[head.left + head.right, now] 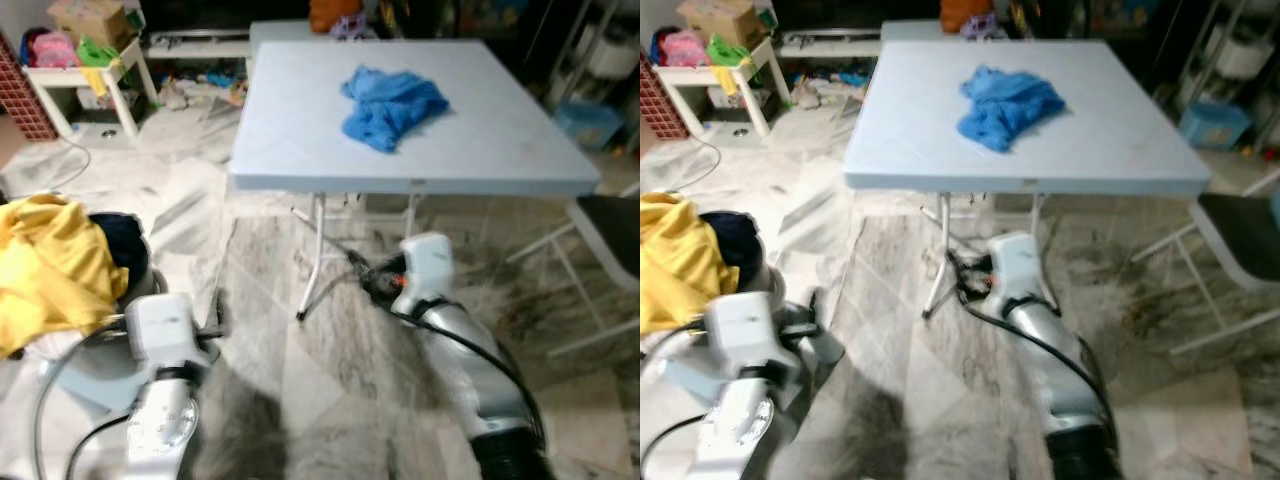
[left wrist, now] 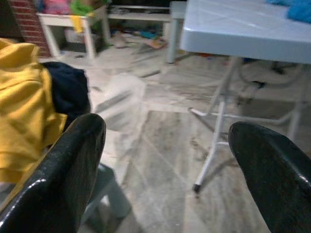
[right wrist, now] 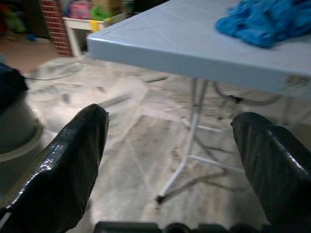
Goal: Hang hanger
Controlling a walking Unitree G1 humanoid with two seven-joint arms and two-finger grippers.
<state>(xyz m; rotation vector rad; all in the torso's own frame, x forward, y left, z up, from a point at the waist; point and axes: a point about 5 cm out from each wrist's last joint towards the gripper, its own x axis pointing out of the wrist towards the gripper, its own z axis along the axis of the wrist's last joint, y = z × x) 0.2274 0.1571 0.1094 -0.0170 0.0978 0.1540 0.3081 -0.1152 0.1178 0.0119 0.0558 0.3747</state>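
Silver arms: both low in the frame, over marble floor (image 1: 330, 400); nothing held.
Left gripper (image 2: 165, 160): fingers spread wide, empty.
Right gripper (image 3: 170, 160): fingers spread wide, empty, aimed under the table (image 1: 500, 150).
Yellow garment (image 1: 50, 265): heaped lower left on a grey basket (image 1: 85, 375).
Blue cloth (image 1: 392, 105): crumpled on the tabletop, upper centre.
Hanger: cannot make one out anywhere.
Progress: apparently not begun; finding, grasping and hanging all remain.
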